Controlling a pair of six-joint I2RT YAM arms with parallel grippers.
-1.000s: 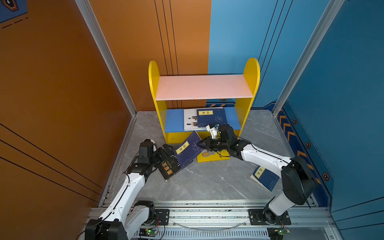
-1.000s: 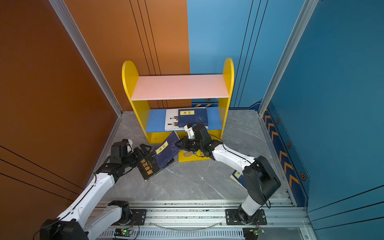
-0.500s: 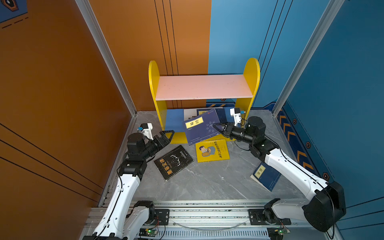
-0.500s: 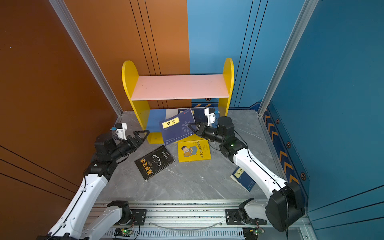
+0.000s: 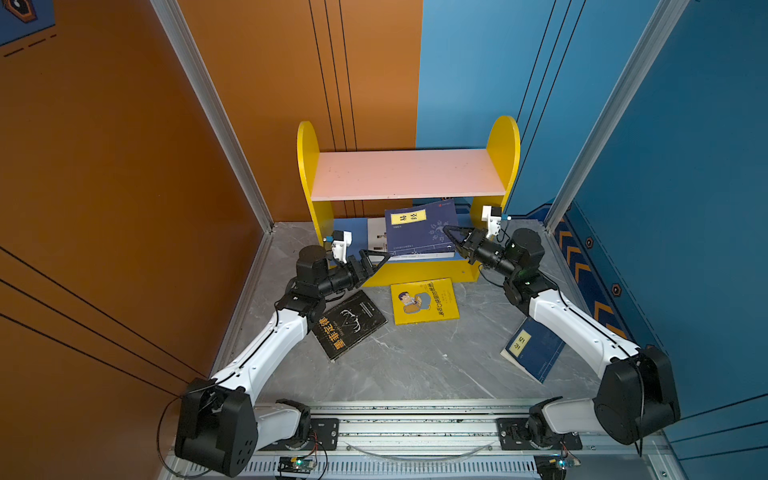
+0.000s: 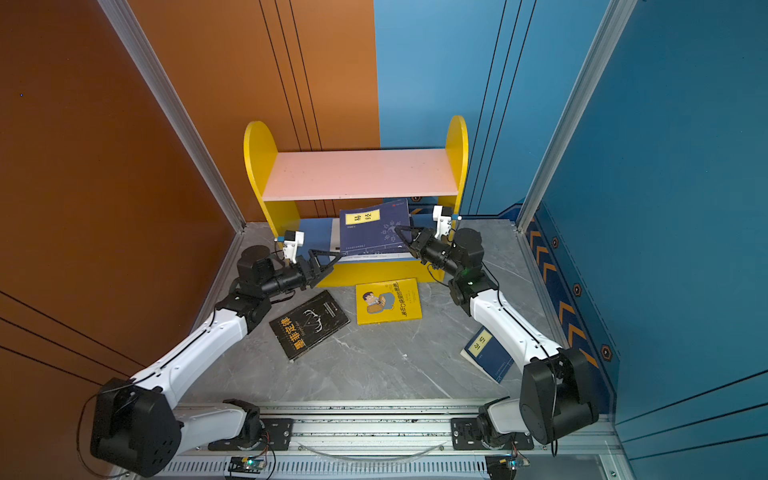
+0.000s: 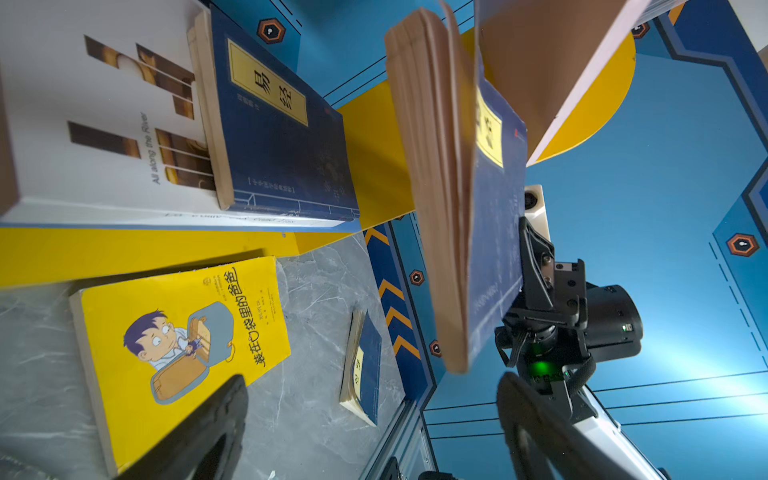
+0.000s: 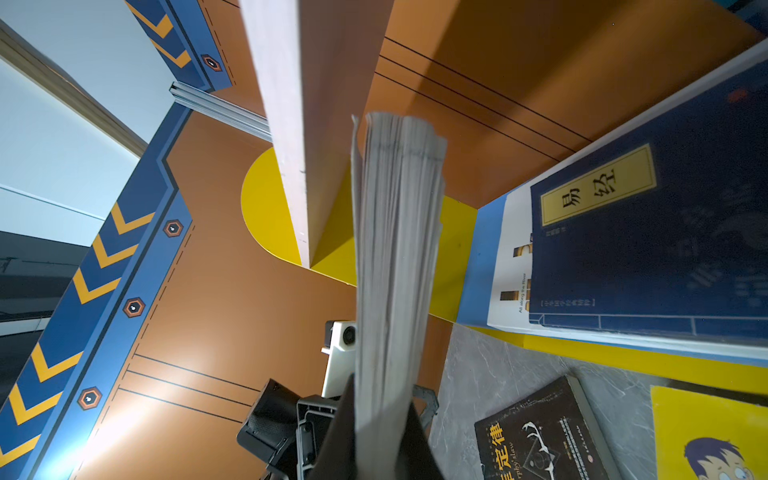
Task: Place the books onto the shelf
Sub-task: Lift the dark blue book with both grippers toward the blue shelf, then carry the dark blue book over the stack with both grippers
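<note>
My right gripper (image 5: 451, 235) (image 8: 382, 449) is shut on a navy book (image 5: 419, 230) (image 6: 374, 228) (image 7: 494, 232), holding it tilted under the pink board (image 5: 409, 174) of the shelf (image 6: 455, 141). Below it on the blue board lie a white book (image 5: 376, 235) (image 7: 95, 116) and another navy book (image 7: 282, 137) (image 8: 648, 249). My left gripper (image 5: 378, 257) (image 6: 330, 257) (image 7: 370, 436) is open and holds nothing, in front of the left part of the shelf's yellow front. On the floor lie a black book (image 5: 349, 324), a yellow book (image 5: 424, 301) and a third navy book (image 5: 534, 349).
Orange wall (image 5: 124, 166) on the left, blue wall (image 5: 685, 208) on the right, both close to the shelf. The grey marble floor (image 5: 415, 365) ends at a metal rail (image 5: 415, 428) in front, where both arm bases stand.
My right gripper lifted the navy book higher and carried it back under the pink board. My left gripper stayed open, drew back left, then moved toward the shelf front.
</note>
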